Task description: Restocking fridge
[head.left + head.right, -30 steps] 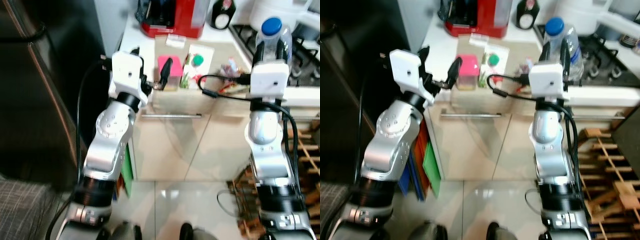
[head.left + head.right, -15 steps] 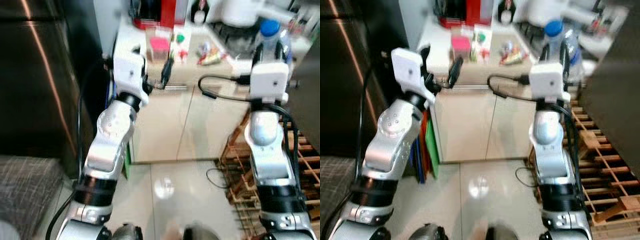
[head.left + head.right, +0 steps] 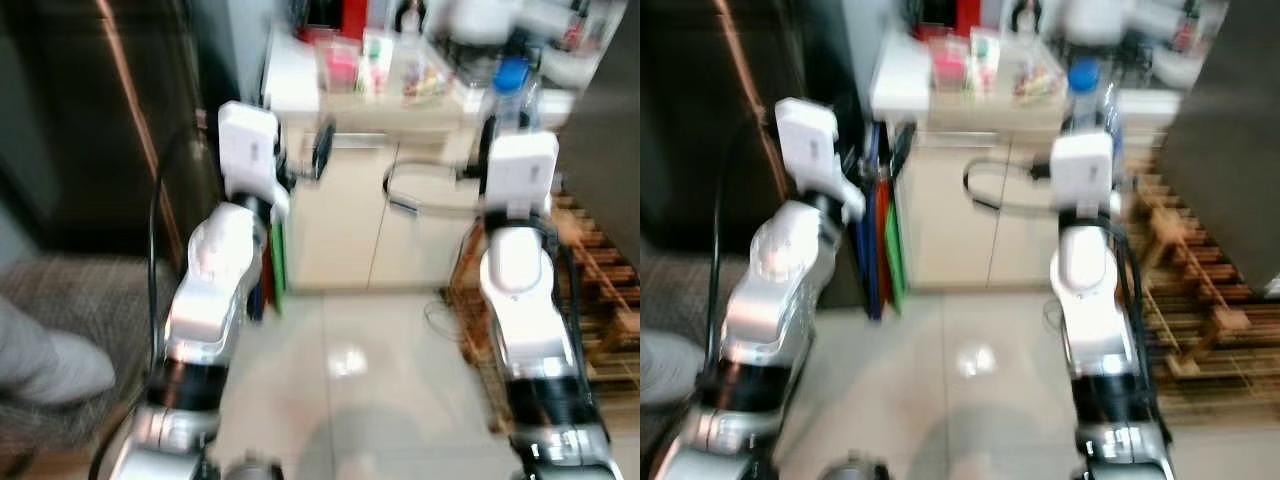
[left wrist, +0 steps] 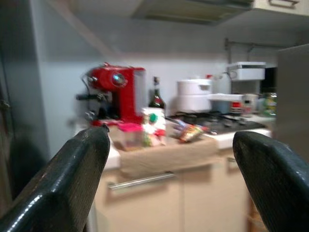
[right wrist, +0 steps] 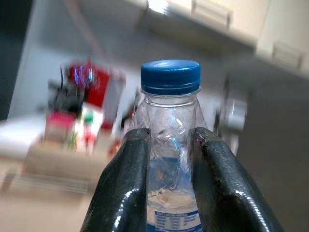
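**Bottle carried upright, away from the counter**

The right gripper (image 5: 166, 188) clamps its glossy black fingers on a clear, crinkled plastic water bottle (image 5: 170, 145) just below its ribbed blue cap (image 5: 170, 76), holding it upright at chest height. The thin wall may buckle or slip while walking. The left gripper (image 4: 171, 183) is spread wide, empty. Beyond stand a beige counter (image 3: 400, 100), a red coffee machine (image 4: 116, 99) and a dark fridge (image 3: 90, 110).
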